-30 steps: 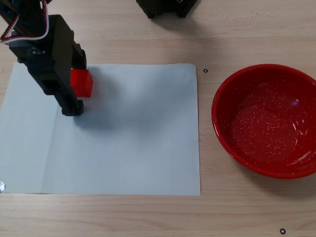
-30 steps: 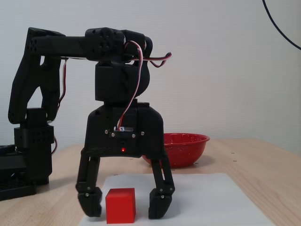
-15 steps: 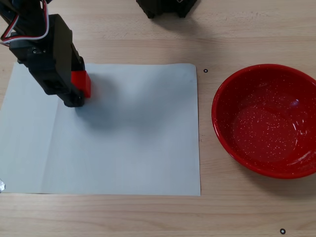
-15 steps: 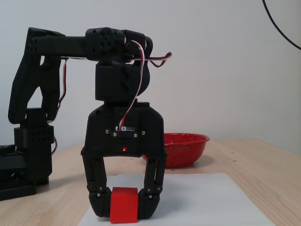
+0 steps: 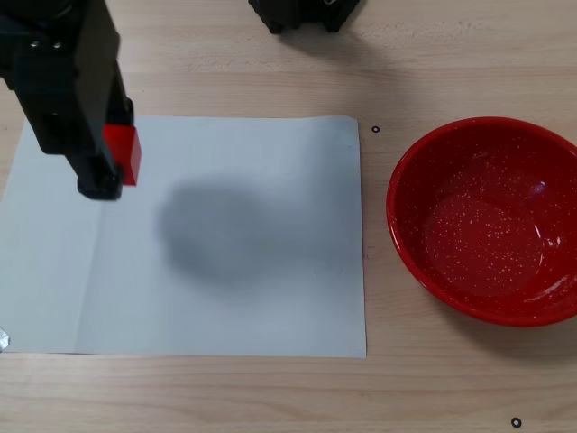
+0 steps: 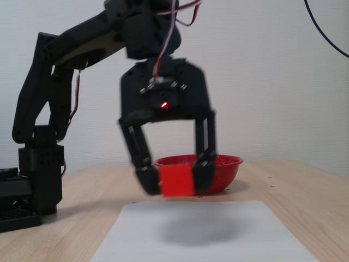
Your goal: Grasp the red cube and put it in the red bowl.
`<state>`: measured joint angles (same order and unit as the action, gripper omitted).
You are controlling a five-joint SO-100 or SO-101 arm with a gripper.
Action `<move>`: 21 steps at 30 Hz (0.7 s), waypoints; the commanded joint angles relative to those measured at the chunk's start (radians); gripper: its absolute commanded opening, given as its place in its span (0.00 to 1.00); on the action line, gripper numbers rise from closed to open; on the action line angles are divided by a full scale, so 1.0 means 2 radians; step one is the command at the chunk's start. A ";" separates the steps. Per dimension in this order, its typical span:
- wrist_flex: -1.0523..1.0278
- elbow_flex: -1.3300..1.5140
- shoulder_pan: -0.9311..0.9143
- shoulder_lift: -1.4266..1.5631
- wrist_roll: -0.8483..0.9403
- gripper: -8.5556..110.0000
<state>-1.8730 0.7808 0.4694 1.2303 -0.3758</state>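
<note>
1. The black pincer (image 6: 175,179) is closed on the red cube (image 6: 176,181), which sits clamped between its two fingertips in the low side-on fixed view.
2. In that view the cube hangs clear above the sheet of white paper (image 6: 218,234), with a soft dark shadow on the paper directly beneath it.
3. In the downward-looking fixed view the cube (image 5: 123,153) shows at the upper left, pressed against the black pincer (image 5: 106,167), over the far-left part of the white paper (image 5: 270,271).
4. A blurred grey shadow lies on the paper to the right of the cube and nearer the picture's lower edge in that same view.
5. The red bowl (image 5: 401,225) stands on the wooden desk (image 5: 451,388) at the right, well apart from the cube and just beyond the paper's right edge.
6. Its inside is glossy with fine white speckles, and it holds nothing.
7. In the side-on view the red bowl (image 6: 229,169) sits on the desk (image 6: 305,191) behind the pincer, partly hidden by the cube and fingers.
8. The arm's black base (image 6: 32,185) stands at the left of that view, with red and white wires running along the upper arm.
</note>
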 commanded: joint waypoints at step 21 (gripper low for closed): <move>0.006 -0.008 -0.326 0.197 0.149 0.07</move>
<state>-1.8730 0.7992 -0.1457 1.4726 -0.0966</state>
